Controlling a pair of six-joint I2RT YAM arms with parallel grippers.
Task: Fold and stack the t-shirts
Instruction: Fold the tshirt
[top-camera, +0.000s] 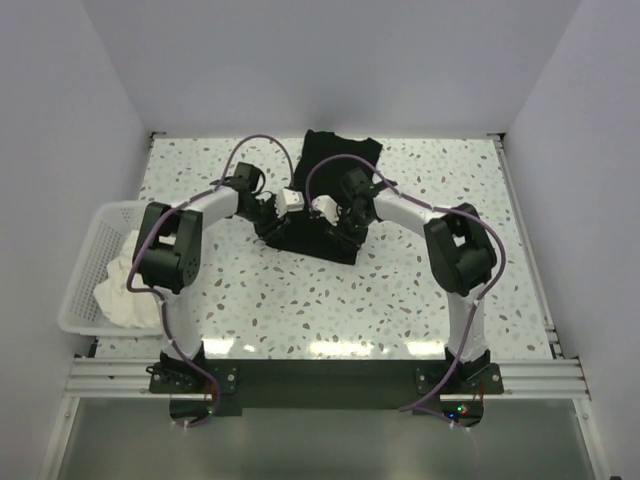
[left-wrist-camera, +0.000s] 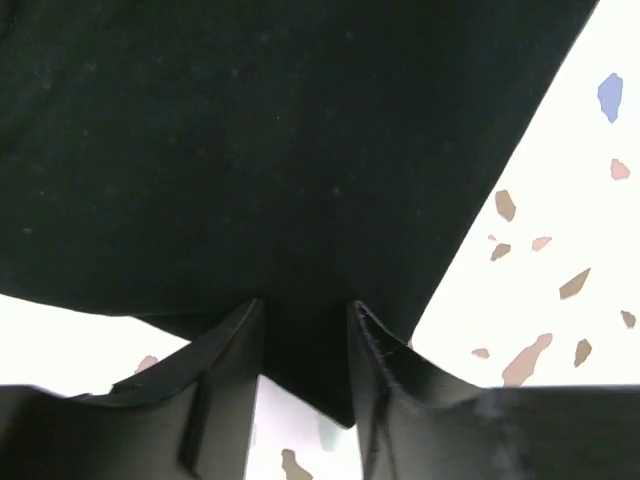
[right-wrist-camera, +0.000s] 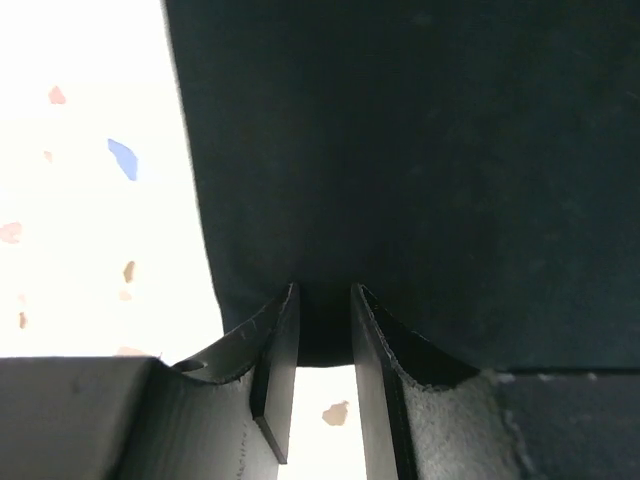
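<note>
- Left gripper (left-wrist-camera: 305, 305) and right gripper (right-wrist-camera: 324, 290): jaws part-open, straddling the black t-shirt (top-camera: 338, 160) edge, not clamped.
- Pinch both sides together, lift level, fold flat.

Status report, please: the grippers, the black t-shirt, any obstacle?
Left gripper, right gripper: black fabric between jaws, grip unclear. Black t-shirt on table. White t-shirt in basket, out of the way.

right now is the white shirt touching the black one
Apart. Top view: white t-shirt lies in the basket at left, black t-shirt mid-table, speckled table between.
</note>
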